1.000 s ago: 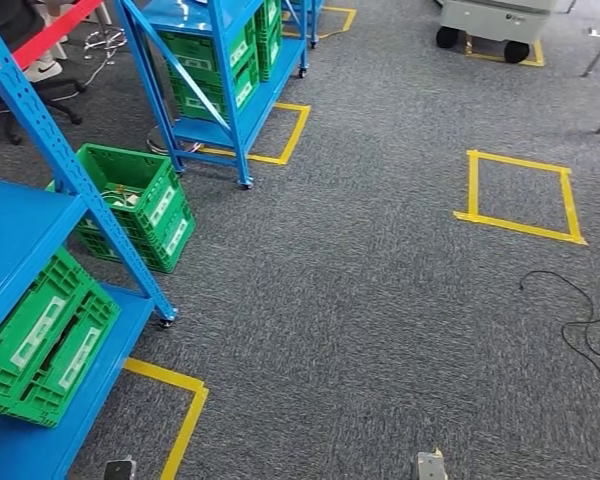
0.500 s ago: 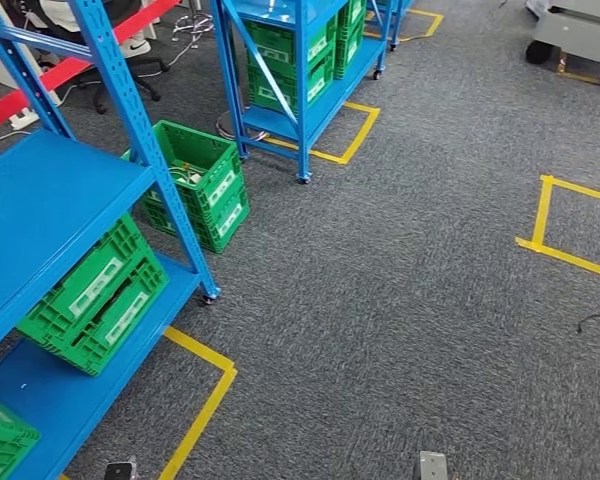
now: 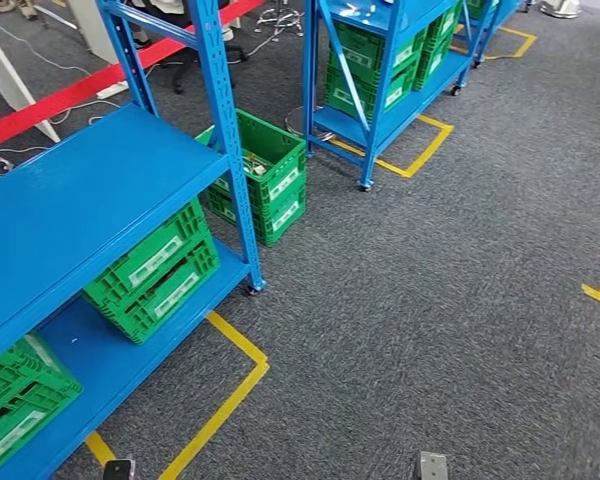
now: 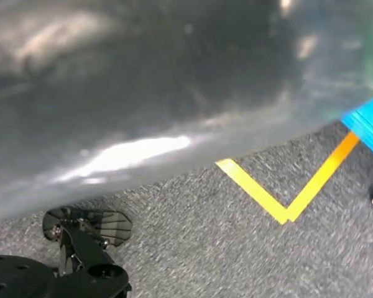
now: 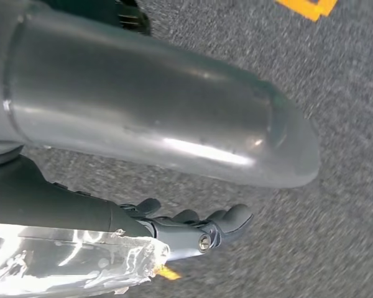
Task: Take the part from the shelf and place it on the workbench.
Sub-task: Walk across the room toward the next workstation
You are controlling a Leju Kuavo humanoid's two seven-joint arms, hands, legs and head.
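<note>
A: Head view. What stands at nine o'clock?
B: A blue shelf (image 3: 78, 200) with a bare upper board. On the lower board sit two stacks of two green crates: stack one (image 3: 153, 272) tilted near the upright post, stack two (image 3: 14, 405) at eight o'clock, cut by the frame edge.

A: And on the carpet (image 3: 448, 300)?
B: A third stack of two green crates (image 3: 270, 175) at eleven o'clock, just behind the post, holding small pale items too small to identify. Whether any is the part cannot be told. A second shelf (image 3: 380, 70) at twelve o'clock carries more crates. Yellow tape (image 3: 229, 390) runs at seven o'clock.

A: Right hand (image 5: 194, 226)?
B: Right wrist view: it hangs over the carpet, dark fingers (image 5: 234, 217) stretched out, slightly curled, holding nothing.

A: Left hand?
B: Its state cannot be told; the left wrist view is blurred grey above carpet and tape.
</note>
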